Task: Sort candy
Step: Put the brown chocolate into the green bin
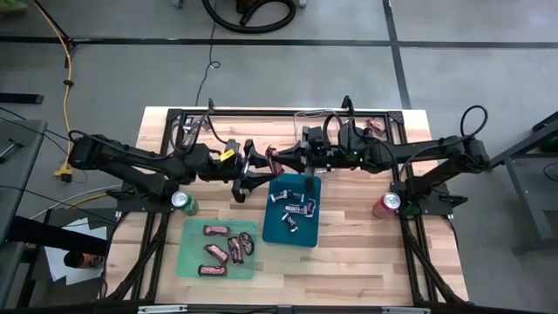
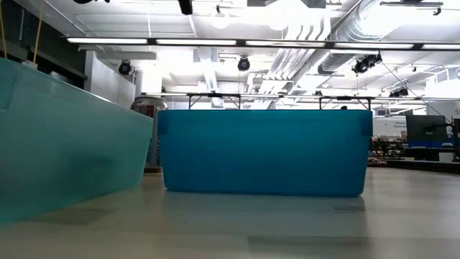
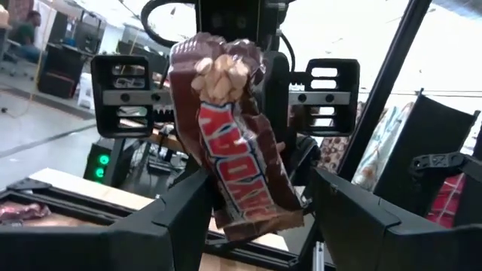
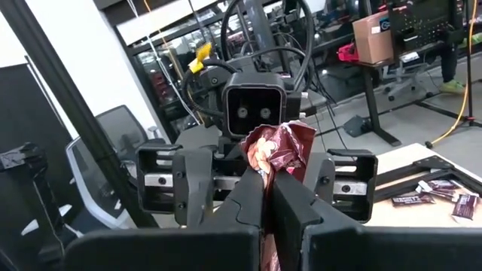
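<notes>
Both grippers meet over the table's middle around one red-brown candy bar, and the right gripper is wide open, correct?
Not quite: the right gripper is shut on the candy bar, as the right wrist view shows. The left gripper stands open around the bar.

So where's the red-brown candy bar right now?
The red-brown candy bar is in the air mid-table, between the left gripper and right gripper, behind the blue tray.
</notes>
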Robot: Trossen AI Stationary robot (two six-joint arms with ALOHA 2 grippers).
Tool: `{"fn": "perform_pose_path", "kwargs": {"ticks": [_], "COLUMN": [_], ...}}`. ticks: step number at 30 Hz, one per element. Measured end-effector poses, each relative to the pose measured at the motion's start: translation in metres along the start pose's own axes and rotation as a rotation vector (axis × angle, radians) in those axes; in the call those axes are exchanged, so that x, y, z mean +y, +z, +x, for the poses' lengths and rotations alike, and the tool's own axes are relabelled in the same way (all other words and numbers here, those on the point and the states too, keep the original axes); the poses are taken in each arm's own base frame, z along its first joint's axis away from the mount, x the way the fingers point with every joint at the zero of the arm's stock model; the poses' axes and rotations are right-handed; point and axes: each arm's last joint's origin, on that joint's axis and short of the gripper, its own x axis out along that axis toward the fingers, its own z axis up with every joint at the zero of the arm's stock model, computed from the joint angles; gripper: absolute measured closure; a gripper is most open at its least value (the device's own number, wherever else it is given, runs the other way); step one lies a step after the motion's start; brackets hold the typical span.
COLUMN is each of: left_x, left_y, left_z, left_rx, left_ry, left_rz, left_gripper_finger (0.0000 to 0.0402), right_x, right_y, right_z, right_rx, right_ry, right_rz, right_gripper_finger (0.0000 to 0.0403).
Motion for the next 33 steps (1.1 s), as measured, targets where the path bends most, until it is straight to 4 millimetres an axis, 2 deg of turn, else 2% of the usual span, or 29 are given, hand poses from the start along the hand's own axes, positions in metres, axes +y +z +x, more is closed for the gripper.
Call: {"fn": "perform_pose_path", "kwargs": {"ticks": [4,6,8,12,14,20,26,30,33], "left_x": [0.003,0.004,0.005,0.011,0.015,0.019,0.01,-0.005,-0.016], "left_y": [0.001,0.001,0.002,0.001,0.002,0.005,0.015,0.02,0.018], "left_z": [0.0,0.0,0.0,0.0,0.0,-0.008,-0.048,-0.077,-0.091], "left_rx": [-0.004,0.0,0.004,0.028,0.037,0.123,0.343,0.443,0.482], "left_ry": [0.009,0.0,-0.01,0.014,0.023,0.039,0.11,0.138,0.187], "left_rz": [-0.003,-0.006,0.0,0.007,0.006,-0.015,-0.009,-0.06,-0.063], "left_gripper_finger": [0.0195,0.021,0.0243,0.0351,0.0383,0.0392,0.0398,0.04,0.04], "right_x": [0.001,0.003,0.003,0.003,0.003,0.004,0.008,0.007,0.005], "right_y": [0.0,-0.001,-0.001,-0.002,-0.002,0.002,0.023,0.032,0.033], "right_z": [0.0,0.0,0.0,0.0,0.0,-0.007,-0.034,-0.05,-0.058], "right_rx": [-0.002,-0.003,-0.004,-0.007,-0.017,-0.057,-0.091,-0.078,-0.04], "right_ry": [-0.005,-0.004,-0.008,-0.047,-0.083,-0.231,-0.36,-0.393,-0.445], "right_rz": [0.0,-0.001,-0.003,-0.001,-0.001,-0.075,-0.181,-0.191,-0.204], "right_gripper_finger": [0.0401,0.04,0.0396,0.0373,0.0354,0.0267,0.0185,0.0159,0.0154]}}
